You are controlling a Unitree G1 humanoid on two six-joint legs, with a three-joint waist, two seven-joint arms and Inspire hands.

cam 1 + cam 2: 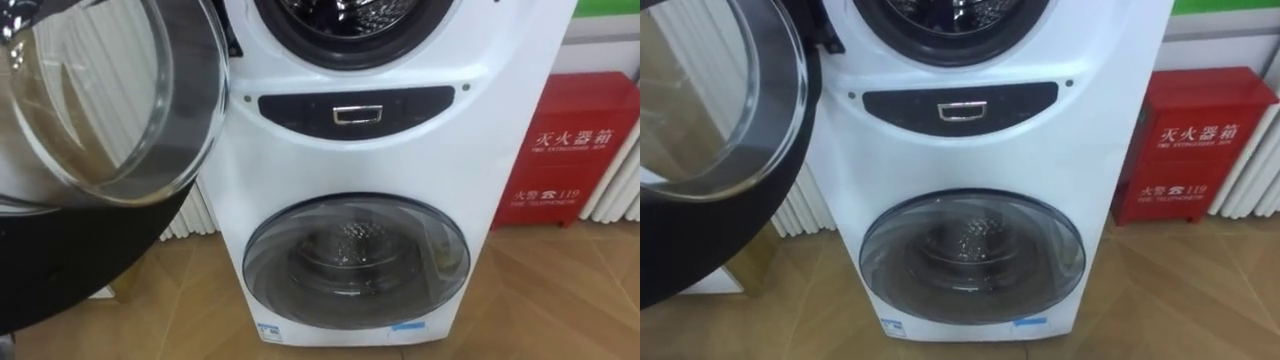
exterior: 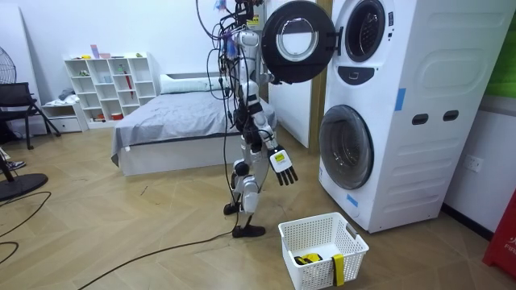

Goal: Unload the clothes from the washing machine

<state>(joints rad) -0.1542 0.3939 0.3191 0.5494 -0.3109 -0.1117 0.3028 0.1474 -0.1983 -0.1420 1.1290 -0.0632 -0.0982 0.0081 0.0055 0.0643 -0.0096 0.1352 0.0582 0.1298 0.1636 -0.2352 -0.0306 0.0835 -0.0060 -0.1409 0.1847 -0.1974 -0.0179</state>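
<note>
I stand facing a white stacked washing machine [image 1: 400,150]. The upper drum opening [image 1: 340,25] shows at the top edge, and I cannot tell whether clothes lie inside. Its round glass door [image 1: 110,90] is swung open to my left, close to my head. The lower drum's door [image 1: 355,262] is closed, and the drum behind the glass looks bare. In the room view my right hand [image 2: 282,167] hangs low in front of my body, fingers straight and holding nothing, well short of the machine.
A white laundry basket [image 2: 322,250] stands on the wooden floor by my feet, with a small yellow and dark item in it. A red fire-equipment box [image 1: 565,150] sits right of the machine. A bed [image 2: 173,121] and white shelves [image 2: 109,84] are behind me.
</note>
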